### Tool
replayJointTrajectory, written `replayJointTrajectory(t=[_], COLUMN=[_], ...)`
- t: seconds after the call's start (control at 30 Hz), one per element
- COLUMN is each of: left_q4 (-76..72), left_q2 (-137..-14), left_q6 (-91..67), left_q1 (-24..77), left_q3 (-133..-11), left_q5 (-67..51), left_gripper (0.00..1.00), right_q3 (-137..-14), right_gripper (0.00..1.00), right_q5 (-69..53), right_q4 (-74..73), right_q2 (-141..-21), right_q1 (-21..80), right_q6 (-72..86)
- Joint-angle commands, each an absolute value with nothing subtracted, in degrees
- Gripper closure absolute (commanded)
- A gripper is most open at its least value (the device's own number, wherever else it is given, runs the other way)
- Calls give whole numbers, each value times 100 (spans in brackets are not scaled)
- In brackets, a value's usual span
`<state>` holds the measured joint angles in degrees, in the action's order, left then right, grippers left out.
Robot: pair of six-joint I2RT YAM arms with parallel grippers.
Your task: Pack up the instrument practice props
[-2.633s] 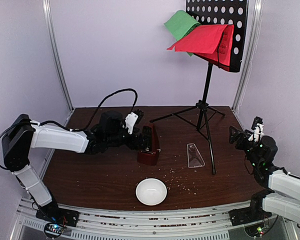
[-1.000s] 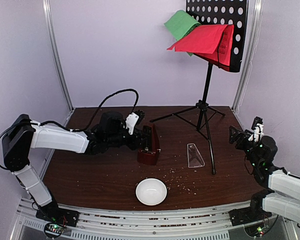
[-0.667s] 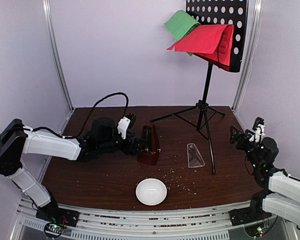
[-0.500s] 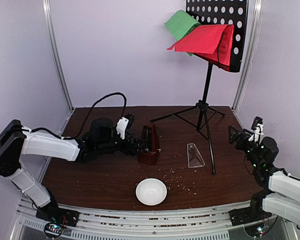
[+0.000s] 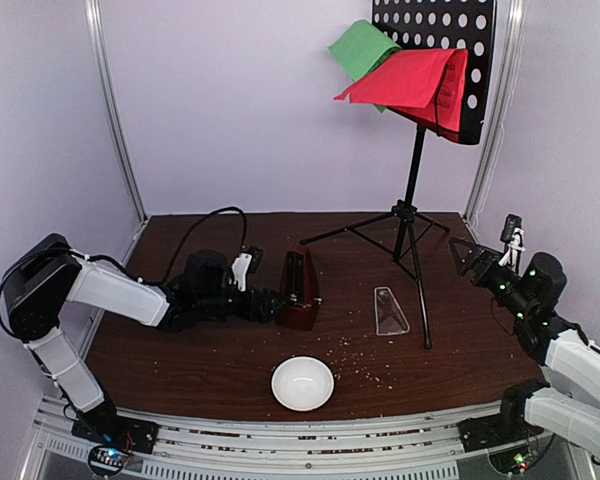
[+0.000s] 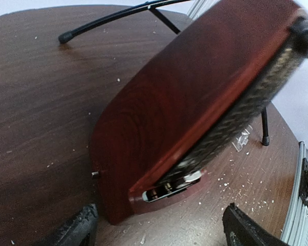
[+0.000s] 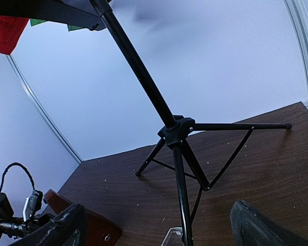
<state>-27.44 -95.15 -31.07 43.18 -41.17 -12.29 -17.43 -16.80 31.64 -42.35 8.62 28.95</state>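
The dark red-brown metronome [image 5: 300, 288] stands mid-table with its face uncovered. It fills the left wrist view [image 6: 195, 102]. My left gripper [image 5: 269, 303] is open and low at its left side, with the fingertips [image 6: 77, 230] spread just short of its base. The clear cover [image 5: 388, 310] lies flat to the right of the metronome. The black music stand [image 5: 412, 180] stands at the back right and holds a green sheet [image 5: 363, 45] and a red sheet [image 5: 410, 75]. My right gripper [image 5: 470, 258] is open and empty. It faces the tripod hub [image 7: 175, 128] from the right, well apart from it.
A small white bowl [image 5: 302, 383] sits near the front edge. Crumbs are scattered around the cover and bowl. The stand's tripod legs [image 5: 355, 228] spread across the back of the table. A black cable [image 5: 215, 215] loops above my left arm. Walls close in both sides.
My left gripper has drawn back from the metronome's upper part and dropped low beside its base. My right gripper has risen and moved a little left toward the stand.
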Motion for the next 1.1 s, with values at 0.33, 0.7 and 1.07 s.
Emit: replayJointTrajectory(t=[0.33, 0.7, 1.07], left_q4=[-3419, -3455, -3597], left_q2=[-10333, -10527, -10052], left_q6=[-3387, -3475, -3423], left_q1=[4155, 4514, 4777], left_q3=[-4512, -4763, -4637], left_q5=[-1883, -2212, -1796], left_gripper=[14, 16, 16], right_q3=[-1873, -2018, -2639], right_gripper=[0, 0, 22], right_q5=[-1977, -2144, -2040], right_q4=[2756, 2497, 1487], right_q2=[-4128, -4316, -4923], right_q1=[835, 851, 1383], right_q6=[2885, 2748, 2744])
